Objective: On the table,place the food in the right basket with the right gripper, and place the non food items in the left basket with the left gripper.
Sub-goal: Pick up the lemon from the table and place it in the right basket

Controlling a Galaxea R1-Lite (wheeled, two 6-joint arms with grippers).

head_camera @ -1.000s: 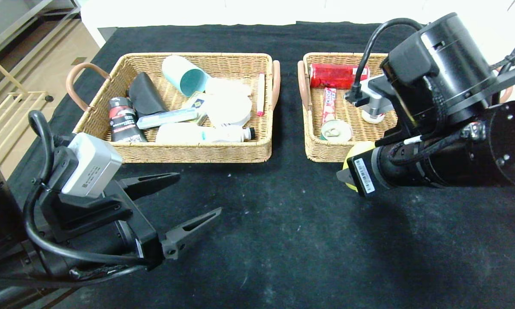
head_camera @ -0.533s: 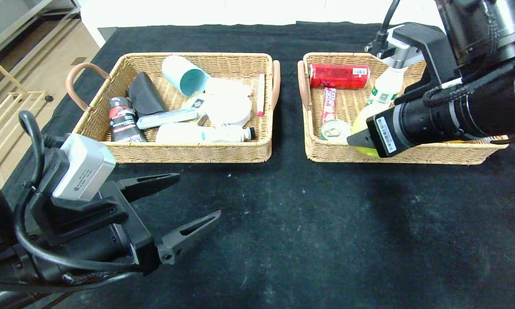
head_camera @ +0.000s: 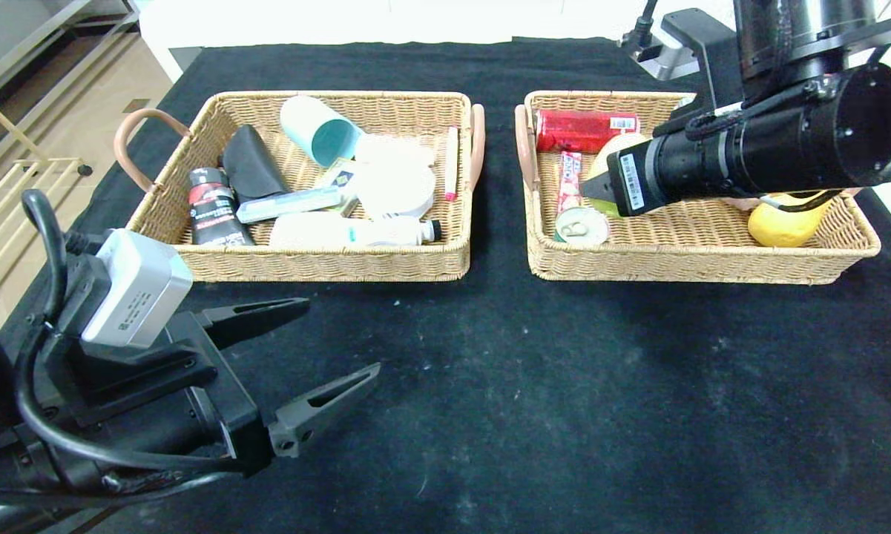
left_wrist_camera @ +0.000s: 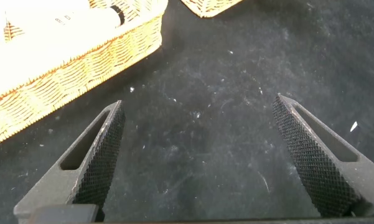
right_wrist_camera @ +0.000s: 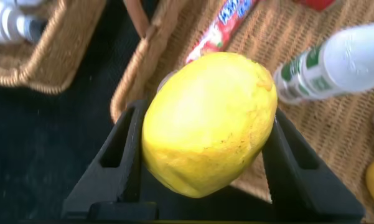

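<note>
Two black fingers of the right gripper (right_wrist_camera: 202, 155) clamp a yellow lemon (right_wrist_camera: 208, 121) between them, held above the right basket (head_camera: 682, 259), with the pull-tab tin (head_camera: 581, 225) just beneath and the milk bottle (right_wrist_camera: 336, 62) lying beyond. The left gripper (head_camera: 308, 348) hangs with jaws spread wide and empty over the table (head_camera: 527, 400), the left basket (head_camera: 326, 263) ahead of its tips.

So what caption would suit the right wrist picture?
Right tool holding a yellow lemon above the right basket.
</note>
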